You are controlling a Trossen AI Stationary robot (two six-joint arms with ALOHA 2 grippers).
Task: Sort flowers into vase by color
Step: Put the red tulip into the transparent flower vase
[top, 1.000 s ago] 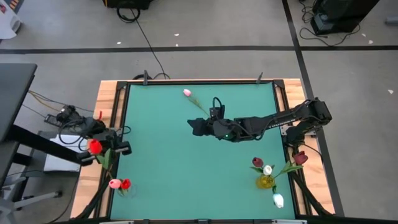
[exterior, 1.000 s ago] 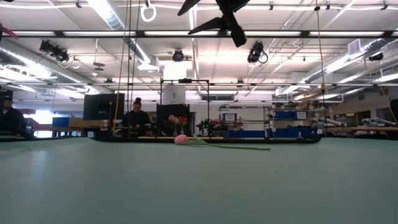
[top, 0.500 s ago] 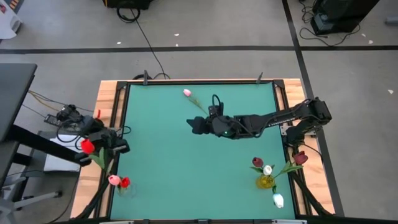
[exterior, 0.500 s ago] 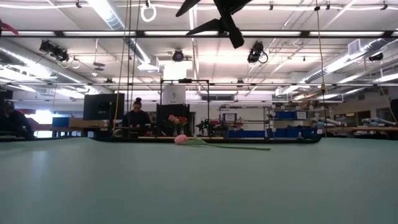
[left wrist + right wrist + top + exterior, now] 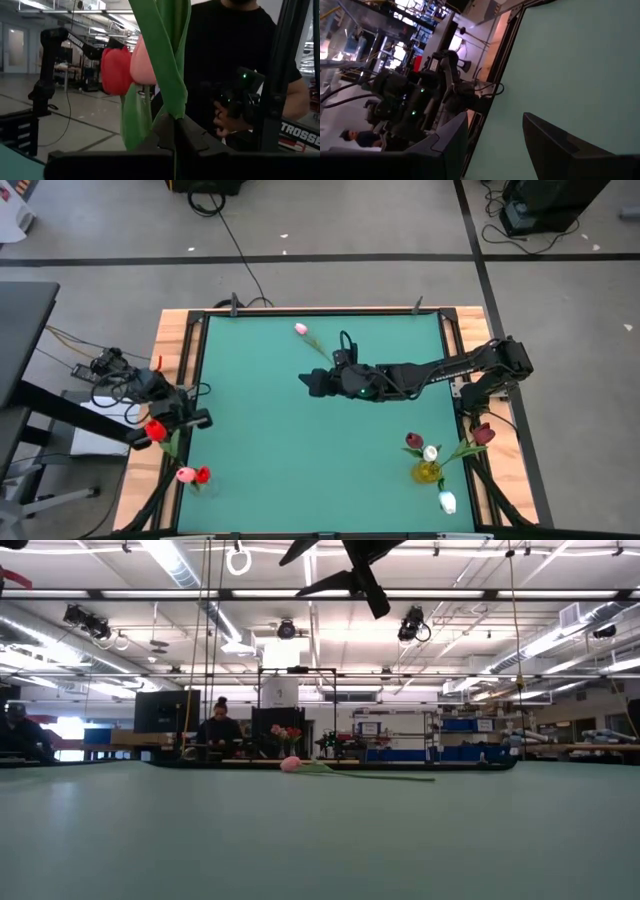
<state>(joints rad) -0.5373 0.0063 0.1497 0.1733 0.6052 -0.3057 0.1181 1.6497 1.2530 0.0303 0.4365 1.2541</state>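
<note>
the main risk sits at the left edge of the green surface [image 5: 300, 450]. the left gripper [image 5: 172, 420] holds a red tulip [image 5: 155, 431] by its stem, jaws clenched on the green leaf and stem, as the left wrist view shows. the bloom hangs out past the surface edge, just short of the left vase [image 5: 192, 480], which already holds a pink and a red bloom. the stem is long and limp, so if the jaws let go before the stem end is over the vase mouth, the flower would likely drop on the frame or off the surface. pushing down off-centre could also tip the light vase.

a second risk is the right gripper [image 5: 312, 383]. its arm reaches across the middle of the surface, held high, jaws released and empty, near the stem of a pink tulip [image 5: 301, 329] lying by the far edge. a thin stem flat on the surface is easy to miss or to push away.

the right vase [image 5: 428, 472] stands near the right front corner with dark and white blooms; one white tulip [image 5: 447, 502] leans out over its front.

a person stands close behind the left arm.
</note>
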